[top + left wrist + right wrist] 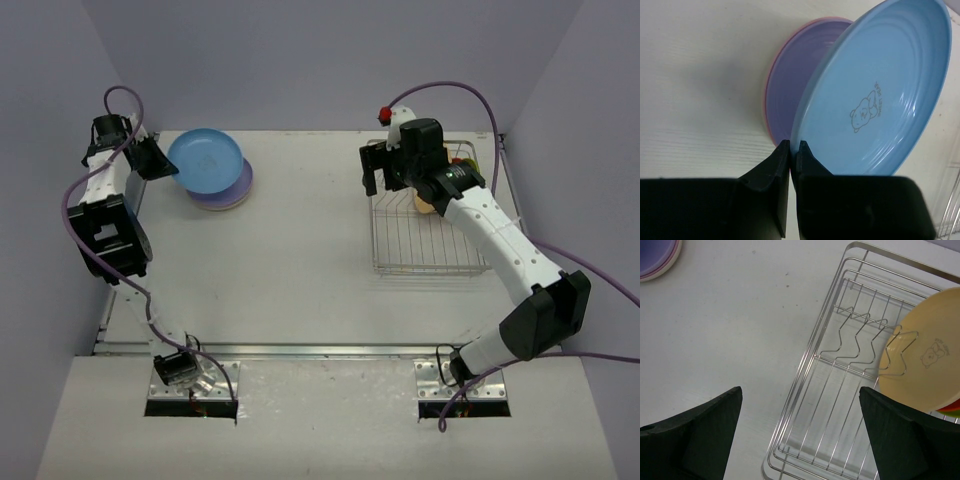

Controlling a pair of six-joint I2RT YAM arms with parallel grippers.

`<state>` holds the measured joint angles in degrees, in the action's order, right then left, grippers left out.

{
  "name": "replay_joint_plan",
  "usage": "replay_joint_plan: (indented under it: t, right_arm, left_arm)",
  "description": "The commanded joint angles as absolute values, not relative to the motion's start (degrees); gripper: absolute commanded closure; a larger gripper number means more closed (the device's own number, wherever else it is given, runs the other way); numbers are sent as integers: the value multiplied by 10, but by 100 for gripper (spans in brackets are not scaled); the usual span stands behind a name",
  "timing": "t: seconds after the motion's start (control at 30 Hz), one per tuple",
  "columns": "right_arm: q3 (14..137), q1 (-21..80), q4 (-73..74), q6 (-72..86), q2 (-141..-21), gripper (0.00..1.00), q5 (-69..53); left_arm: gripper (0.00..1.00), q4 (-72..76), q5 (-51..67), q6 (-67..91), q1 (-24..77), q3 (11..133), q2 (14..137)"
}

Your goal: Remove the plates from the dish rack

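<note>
Top external view: your left gripper [168,170] is at the far left corner of the bench [300,270], pinching the left rim of the blue plate [205,160], which tilts over the lavender plate [243,186]. The dish rack [405,240] lies along the bench's right edge, toward the far corner. Your right gripper [376,175] hangs over the rack's far left corner with its fingers spread and nothing between them. A tan plate [424,203] stands in the rack just beneath that arm's wrist. Left wrist view: your two fingers are pressed nearly together with the blue plate's rim caught between them. The plate leans up off the stack with its bear print facing you, and under it the lavender plate lies flat on a pink plate [768,95]. Right wrist view: your fingers stand wide apart at the bottom corners, touching nothing, above the rack's bare wires and the bench beside it. The tan plate stands upright against the wire prongs at the right, and a sliver of an orange plate [950,406] shows past its lower edge.
</note>
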<state>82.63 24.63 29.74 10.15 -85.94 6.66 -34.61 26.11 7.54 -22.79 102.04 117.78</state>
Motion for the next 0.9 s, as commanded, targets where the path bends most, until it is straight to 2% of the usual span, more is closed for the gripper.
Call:
replay_joint_plan:
  t: [0.0, 0.27, 0.37, 0.47, 0.53, 0.63, 0.77, 0.87]
  right_arm:
    - [822, 231, 292, 97, -842, 1, 79]
    - [819, 219, 298, 98, -845, 1, 75]
    - [821, 216, 297, 98, -849, 1, 88]
    - [826, 214, 297, 95, -854, 1, 109]
    - [834, 209, 298, 87, -863, 2, 151]
    - [842, 203, 296, 74, -875, 5, 223]
    - [843, 191, 274, 49, -906, 17, 331]
    - [842, 183, 248, 32, -928, 25, 386]
  left_arm:
    - [100, -348, 268, 103, -220, 1077, 1207]
    - [98, -344, 265, 101, -220, 1078, 1252]
    - [79, -343, 258, 96, -221, 1068, 1253]
    - [52, -342, 254, 89, -221, 1062, 1242]
    - [41, -336, 245, 80, -219, 1052, 1210]
    - [37, -311, 220, 67, -213, 1033, 1143]
    - [37, -256, 72, -4, -155, 969, 1025]
    - [33, -206, -26, -58, -93, 892, 925]
